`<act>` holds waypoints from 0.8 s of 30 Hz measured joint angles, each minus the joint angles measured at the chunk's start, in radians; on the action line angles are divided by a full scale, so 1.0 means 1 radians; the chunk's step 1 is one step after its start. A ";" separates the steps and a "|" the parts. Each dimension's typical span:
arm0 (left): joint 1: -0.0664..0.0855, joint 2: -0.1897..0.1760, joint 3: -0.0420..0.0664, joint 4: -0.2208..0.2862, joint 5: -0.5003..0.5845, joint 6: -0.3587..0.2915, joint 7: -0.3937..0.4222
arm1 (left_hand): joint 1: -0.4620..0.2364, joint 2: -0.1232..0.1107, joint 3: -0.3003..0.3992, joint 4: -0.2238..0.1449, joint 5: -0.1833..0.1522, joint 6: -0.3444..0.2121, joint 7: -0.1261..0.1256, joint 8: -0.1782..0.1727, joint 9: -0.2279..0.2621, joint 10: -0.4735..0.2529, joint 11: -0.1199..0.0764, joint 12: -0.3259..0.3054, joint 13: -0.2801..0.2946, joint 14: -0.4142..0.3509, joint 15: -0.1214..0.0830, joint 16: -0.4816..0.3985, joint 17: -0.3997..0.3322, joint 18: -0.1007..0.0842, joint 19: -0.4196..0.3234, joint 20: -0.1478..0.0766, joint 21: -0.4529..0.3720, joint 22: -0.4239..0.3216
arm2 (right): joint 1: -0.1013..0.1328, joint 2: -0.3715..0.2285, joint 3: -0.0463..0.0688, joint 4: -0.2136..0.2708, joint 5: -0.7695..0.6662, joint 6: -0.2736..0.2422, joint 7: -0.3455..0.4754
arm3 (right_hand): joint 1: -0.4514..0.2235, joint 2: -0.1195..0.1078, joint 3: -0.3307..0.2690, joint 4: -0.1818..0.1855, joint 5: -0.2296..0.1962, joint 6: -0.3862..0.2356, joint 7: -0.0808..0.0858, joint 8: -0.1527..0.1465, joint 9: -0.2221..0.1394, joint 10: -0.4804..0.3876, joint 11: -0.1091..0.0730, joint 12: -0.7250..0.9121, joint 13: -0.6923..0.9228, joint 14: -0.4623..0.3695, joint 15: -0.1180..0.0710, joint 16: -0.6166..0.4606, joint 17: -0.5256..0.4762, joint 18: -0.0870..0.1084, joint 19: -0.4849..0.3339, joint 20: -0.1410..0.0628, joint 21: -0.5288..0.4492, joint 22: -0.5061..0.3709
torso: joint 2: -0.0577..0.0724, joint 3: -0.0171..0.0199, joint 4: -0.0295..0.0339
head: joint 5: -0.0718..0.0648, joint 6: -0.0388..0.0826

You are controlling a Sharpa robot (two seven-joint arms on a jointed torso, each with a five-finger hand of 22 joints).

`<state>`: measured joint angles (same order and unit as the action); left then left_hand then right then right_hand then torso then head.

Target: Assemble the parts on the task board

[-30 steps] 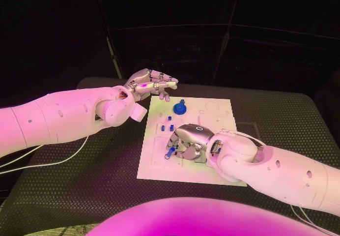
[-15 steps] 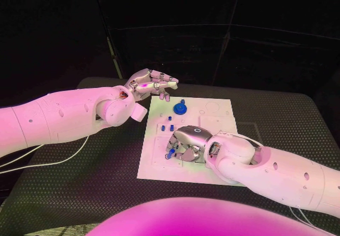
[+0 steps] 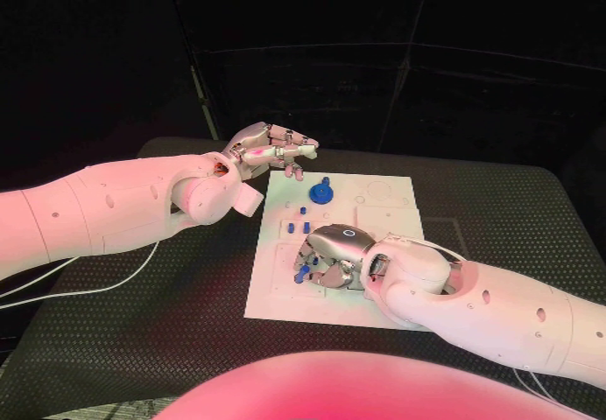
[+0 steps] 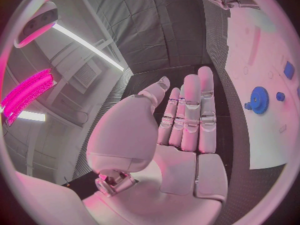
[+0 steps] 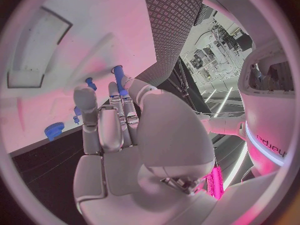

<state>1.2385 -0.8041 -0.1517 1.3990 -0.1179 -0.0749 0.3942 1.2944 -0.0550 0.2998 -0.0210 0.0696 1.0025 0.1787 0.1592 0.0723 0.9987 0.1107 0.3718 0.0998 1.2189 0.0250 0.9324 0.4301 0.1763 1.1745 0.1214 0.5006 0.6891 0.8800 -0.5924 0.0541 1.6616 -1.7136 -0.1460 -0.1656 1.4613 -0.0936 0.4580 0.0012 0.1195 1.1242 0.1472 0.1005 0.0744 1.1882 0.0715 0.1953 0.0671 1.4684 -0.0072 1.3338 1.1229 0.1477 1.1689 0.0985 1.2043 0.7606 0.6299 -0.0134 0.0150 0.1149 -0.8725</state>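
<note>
The black counter (image 3: pixel 151 332) carries the white task board (image 3: pixel 379 210) at its middle. The right hand (image 3: pixel 331 258) covers the board's near half, fingers (image 5: pixel 119 87) pinching a blue peg (image 3: pixel 302 274). The left hand (image 3: pixel 265 150) hovers beyond the board's far-left corner, fingers loosely curled, holding nothing. One blue gear (image 3: pixel 320 191) and several small blue pegs (image 3: pixel 296 227) stand on the board.

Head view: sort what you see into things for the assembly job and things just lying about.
For the job: white board; blue gear; small blue pegs; blue peg at the right hand.
Just lying about: black table mat; white cable; left hand, holding nothing.
</note>
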 measured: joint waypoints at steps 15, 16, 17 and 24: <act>0.000 0.001 0.000 0.000 0.000 0.001 0.000 | 0.000 0.000 0.000 0.000 0.000 0.000 0.000 0.000 0.000 0.000 0.000 0.000 0.000 0.000 0.000 0.000 0.000 0.000 0.000 0.000 0.000 0.000 | -0.001 0.012 -0.001 -0.007 -0.027 0.004 -0.016 | -0.010 -0.001 0.000 0.000 -0.001 0.000 0.000 -0.004 0.001 0.000 0.000 0.000 0.001 0.000 0.000 0.000 -0.003 0.000 0.000 0.000 0.000 -0.003 | 0.000 -0.0001 0.0001 | -0.002 0.000; 0.000 0.001 0.000 -0.001 0.000 0.002 0.000 | 0.000 0.000 0.000 0.000 0.000 0.000 0.000 0.000 0.000 0.000 0.000 0.000 0.000 0.000 0.000 0.000 0.000 0.000 0.000 0.000 0.000 0.000 | -0.002 0.013 -0.001 -0.007 -0.030 0.006 -0.018 | -0.011 -0.002 0.000 0.000 -0.001 0.000 0.000 -0.005 0.001 0.000 0.000 0.000 0.001 0.000 0.000 0.000 -0.003 0.000 0.000 0.000 0.000 -0.004 | 0.000 -0.0001 0.0001 | -0.002 0.000; 0.000 0.001 0.000 -0.001 0.000 0.002 0.000 | 0.000 0.000 0.000 0.000 0.000 0.000 0.000 0.000 0.000 0.000 0.000 0.000 0.000 0.000 0.000 0.000 0.000 0.000 0.000 0.000 0.000 0.000 | -0.002 0.013 -0.001 -0.007 -0.032 0.009 -0.020 | -0.011 -0.002 0.000 0.000 -0.001 0.000 0.000 -0.005 0.001 0.000 0.000 0.000 0.001 0.000 0.000 0.000 -0.005 0.000 0.000 0.000 0.000 -0.005 | 0.000 -0.0001 0.0001 | -0.003 0.000; 0.000 0.002 0.000 -0.001 0.000 0.003 0.000 | 0.000 0.000 0.000 0.000 0.000 0.000 0.000 0.000 0.000 0.000 0.000 0.000 0.000 0.000 0.000 0.000 0.000 0.000 0.000 0.000 0.000 0.000 | -0.001 0.021 -0.001 -0.008 -0.051 0.033 -0.034 | -0.015 0.000 -0.005 0.000 -0.001 0.000 0.000 -0.005 0.001 0.000 0.000 -0.004 0.001 0.000 0.000 0.000 -0.008 0.000 -0.004 -0.004 0.000 -0.010 | 0.000 0.0000 0.0001 | -0.003 0.000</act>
<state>1.2385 -0.8024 -0.1517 1.3981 -0.1178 -0.0724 0.3938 1.2945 -0.0550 0.2998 -0.0210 0.0696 1.0025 0.1787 0.1592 0.0723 0.9986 0.1107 0.3718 0.0998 1.2189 0.0250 0.9324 0.4302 0.1763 1.1745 0.1214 0.5006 0.6893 0.8790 -0.5709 0.0527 1.6538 -1.7650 -0.1129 -0.2000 1.4465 -0.0941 0.4527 0.0012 0.1187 1.1238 0.1468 0.0953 0.0754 1.1881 0.0716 0.1914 0.0680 1.4684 -0.0072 1.3338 1.1152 0.1476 1.1652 0.0949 1.2043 0.7505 0.6299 -0.0134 0.0151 0.1120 -0.8725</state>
